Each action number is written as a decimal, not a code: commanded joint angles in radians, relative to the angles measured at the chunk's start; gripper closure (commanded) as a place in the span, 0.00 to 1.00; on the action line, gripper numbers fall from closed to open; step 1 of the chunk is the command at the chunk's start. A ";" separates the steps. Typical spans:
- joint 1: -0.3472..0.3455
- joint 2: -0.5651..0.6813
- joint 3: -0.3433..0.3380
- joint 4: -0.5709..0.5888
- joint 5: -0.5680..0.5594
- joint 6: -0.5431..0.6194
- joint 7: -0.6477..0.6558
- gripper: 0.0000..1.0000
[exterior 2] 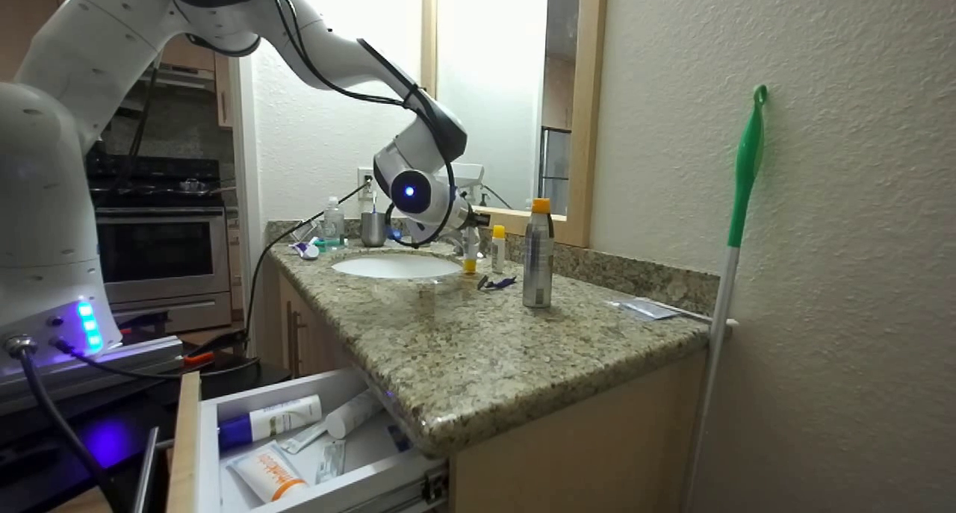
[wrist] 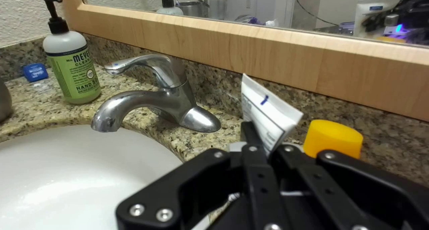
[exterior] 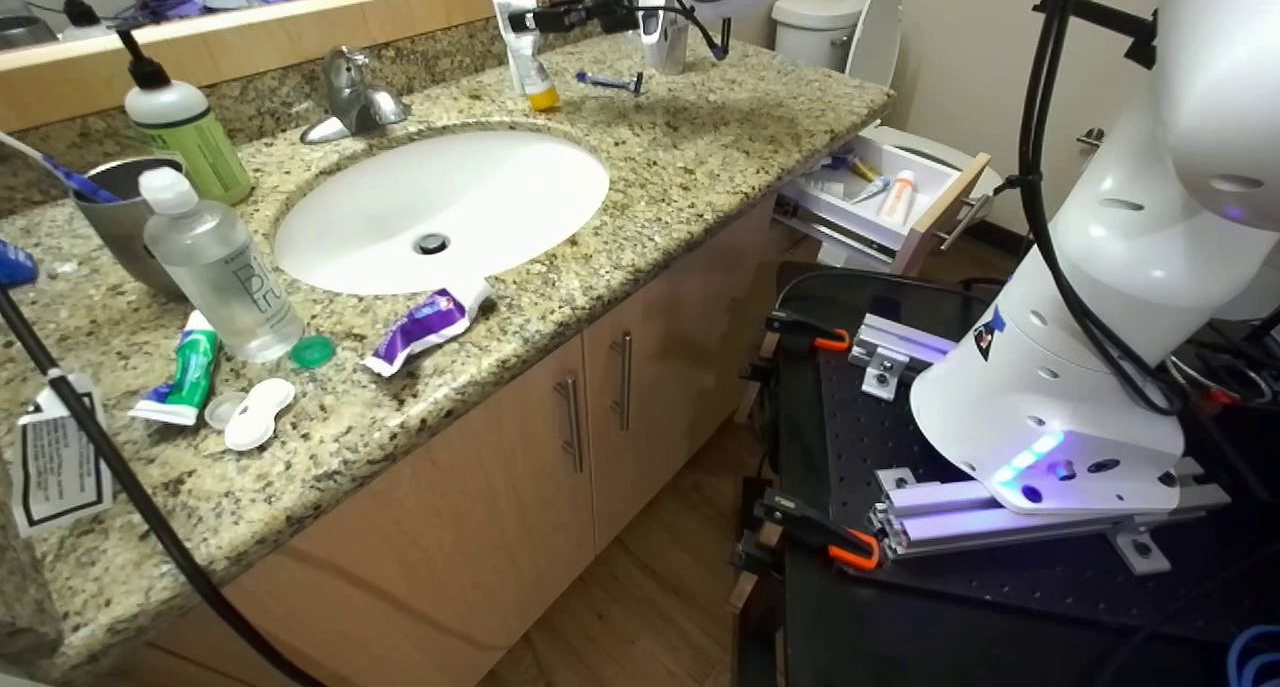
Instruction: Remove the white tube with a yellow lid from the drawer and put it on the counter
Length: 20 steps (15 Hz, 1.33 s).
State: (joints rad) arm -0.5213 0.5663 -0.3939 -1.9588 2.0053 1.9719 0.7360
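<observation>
- White tube with a yellow lid [wrist: 269,111]: clamped in the end effector [wrist: 266,145], its flat end sticking up past the grip in the wrist view; in both exterior views the lid points down.
- Bench [exterior 2: 478,341]: below the end effector; whether the lid touches it cannot be told.
- Sink [wrist: 83,176]: left of the end effector in the wrist view, with the faucet [wrist: 167,96] at its far rim and the soap bottle [wrist: 72,62] farther left.
- Yellow-capped bottle [exterior 2: 499,253]: upright on the bench, just right of the end effector in an exterior view.
- Razor [exterior 2: 498,282]: lying on the bench near the end effector, a silver can [exterior 2: 538,263] standing past it.
- Clear bottle [exterior: 225,272] and purple tube [exterior: 425,332]: across the sink from the end effector, well apart.
- Drawer [exterior 2: 186,446]: pulled out, lower than the end effector and well apart from it; an orange-lettered tube [exterior 2: 267,472] and a blue-and-white bottle [exterior 2: 282,419] lie inside.
</observation>
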 commanded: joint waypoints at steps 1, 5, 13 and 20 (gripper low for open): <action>-0.045 0.041 0.020 0.042 0.041 -0.012 0.000 0.98; -0.051 0.024 0.019 0.025 0.032 -0.001 -0.002 0.93; -0.105 0.004 0.013 -0.006 0.026 -0.119 -0.073 0.98; -0.110 0.032 0.021 0.024 0.030 -0.097 -0.056 0.93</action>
State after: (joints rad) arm -0.6137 0.6053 -0.3928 -1.9318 2.0438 1.8671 0.6844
